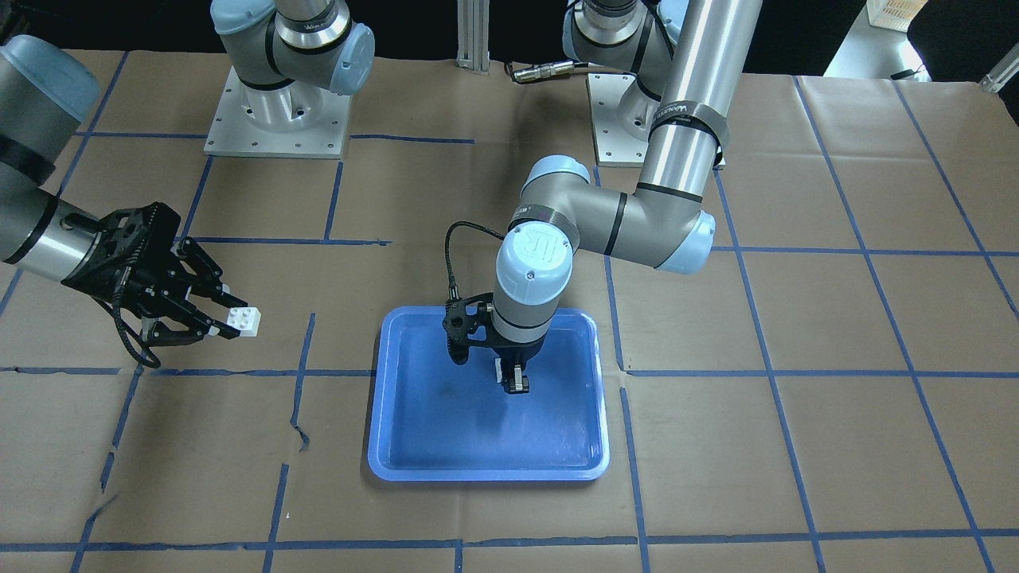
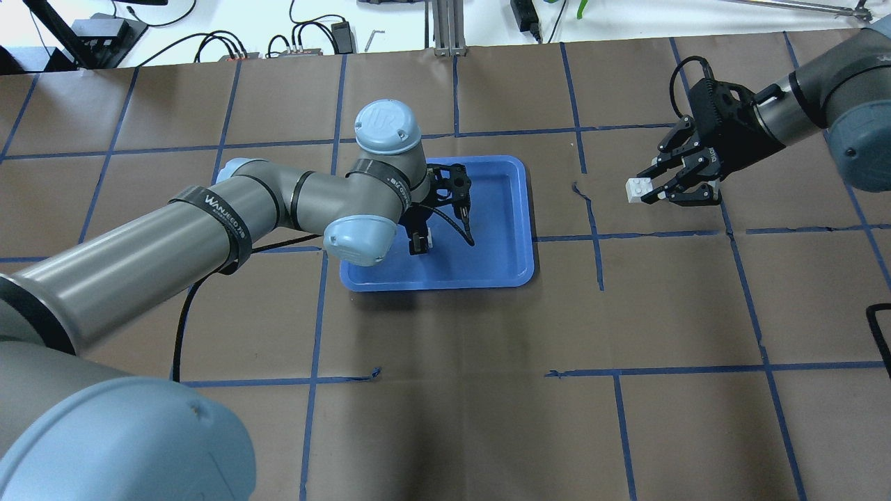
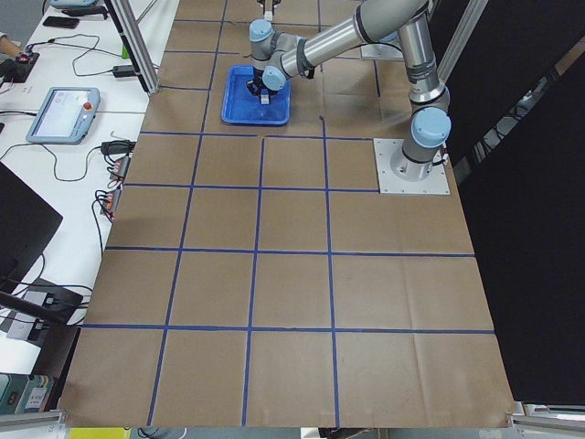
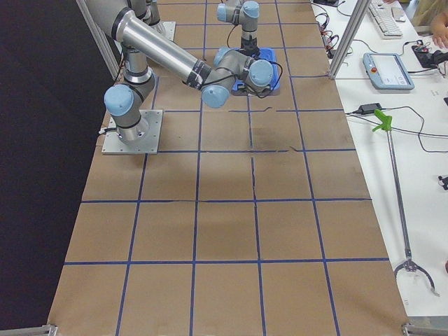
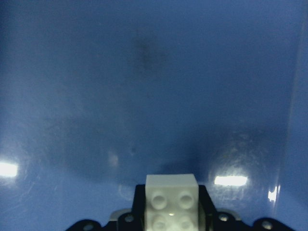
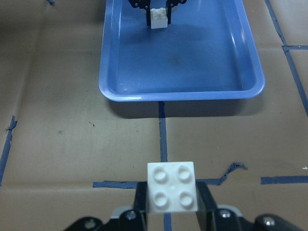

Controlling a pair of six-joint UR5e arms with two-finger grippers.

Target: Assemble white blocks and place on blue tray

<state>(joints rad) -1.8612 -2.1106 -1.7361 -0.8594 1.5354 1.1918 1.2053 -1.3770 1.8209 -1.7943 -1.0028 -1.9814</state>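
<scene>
My left gripper (image 1: pixel 516 383) points down over the blue tray (image 1: pixel 414 434) and is opening to let go of a white block (image 1: pixel 499 368) at the tray floor. In the left wrist view that block (image 5: pixel 172 202) sits between the fingers, studs toward the camera. My right gripper (image 1: pixel 229 322) is off the tray, out to the robot's right, above the paper. It is shut on the second white block (image 1: pixel 244 321), seen studs-up in the right wrist view (image 6: pixel 172 187). The tray (image 6: pixel 192 67) lies ahead of it.
Brown paper with blue tape lines (image 2: pixel 592 236) covers the table. Both arm bases (image 1: pixel 275 119) stand at the far edge in the front-facing view. The left arm's elbow (image 2: pixel 355 240) is off to the tray's left. Torn tape shows near the tray (image 2: pixel 576 188).
</scene>
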